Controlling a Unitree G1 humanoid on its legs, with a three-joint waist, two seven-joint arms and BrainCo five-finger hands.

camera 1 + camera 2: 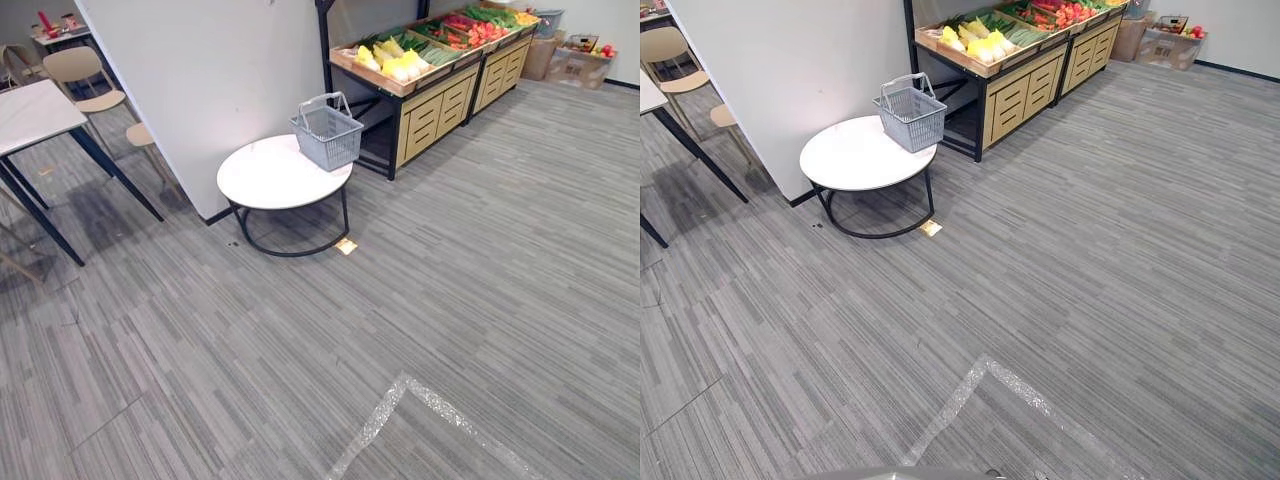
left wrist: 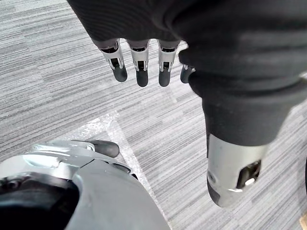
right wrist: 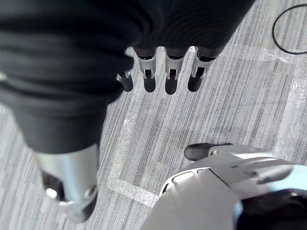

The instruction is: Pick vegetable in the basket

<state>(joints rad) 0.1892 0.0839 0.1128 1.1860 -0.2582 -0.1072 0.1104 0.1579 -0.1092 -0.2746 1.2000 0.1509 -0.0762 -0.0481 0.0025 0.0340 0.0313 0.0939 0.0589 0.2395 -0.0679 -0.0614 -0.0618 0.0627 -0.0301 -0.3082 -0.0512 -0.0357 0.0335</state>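
A shop: wooden produce stand (image 1: 440, 112) of vegetables (image 1: 402, 64), grey shopping basket (image 1: 327, 136)

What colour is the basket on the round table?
Grey, a mesh basket on the white round table; the left eye view shows it best.

A round white desk (image 1: 265, 178) stands beside a white partition (image 1: 210, 70); beige chairs (image 1: 75, 66) (near a second desk (image 1: 30, 110)) sit on striped grey carpet (image 1: 480, 300).
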